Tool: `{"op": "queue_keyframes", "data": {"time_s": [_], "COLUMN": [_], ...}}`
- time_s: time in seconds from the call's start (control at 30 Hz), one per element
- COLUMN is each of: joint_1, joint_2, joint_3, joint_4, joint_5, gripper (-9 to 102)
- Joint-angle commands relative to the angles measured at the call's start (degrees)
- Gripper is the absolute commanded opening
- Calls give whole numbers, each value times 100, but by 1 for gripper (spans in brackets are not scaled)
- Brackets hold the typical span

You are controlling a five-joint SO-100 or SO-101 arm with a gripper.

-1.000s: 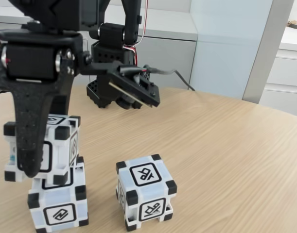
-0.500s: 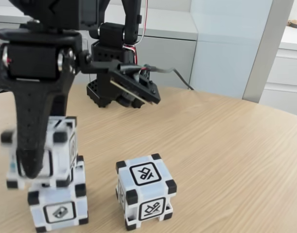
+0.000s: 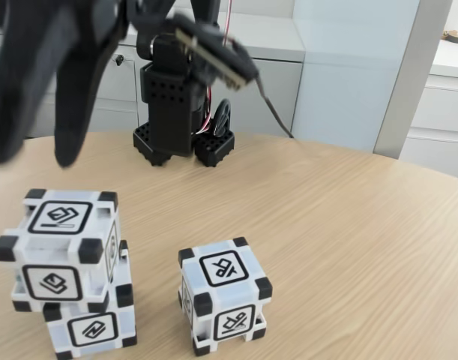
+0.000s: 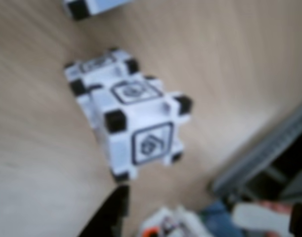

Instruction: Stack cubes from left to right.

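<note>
In the fixed view the gripper (image 3: 41, 142) hung blurred above the stack, holding nothing; whether its jaws were apart I could not tell. The upper cube (image 3: 60, 247) sat skewed on the lower cube (image 3: 94, 322), so approaching the third cube (image 3: 225, 292) called for a wide berth. In the wrist view the stack (image 4: 136, 133) stood on the pale wooden table (image 4: 230, 59), a grey rail and clutter at the lower right.

The claw (image 3: 34, 154) has let go of the top cube (image 3: 60, 247) and risen clear.
</note>
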Motion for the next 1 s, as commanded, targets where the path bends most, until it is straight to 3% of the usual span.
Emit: {"op": "queue_keyframes", "data": {"time_s": [0.0,0.33,0.97], "joint_1": [-141,-1661,-1819], "joint_2": [457,360,-1828], "joint_3": [-158,-141,220], "joint_4": [18,26,18], "joint_5": [141,1160,598], "gripper": [33,36,41]}}
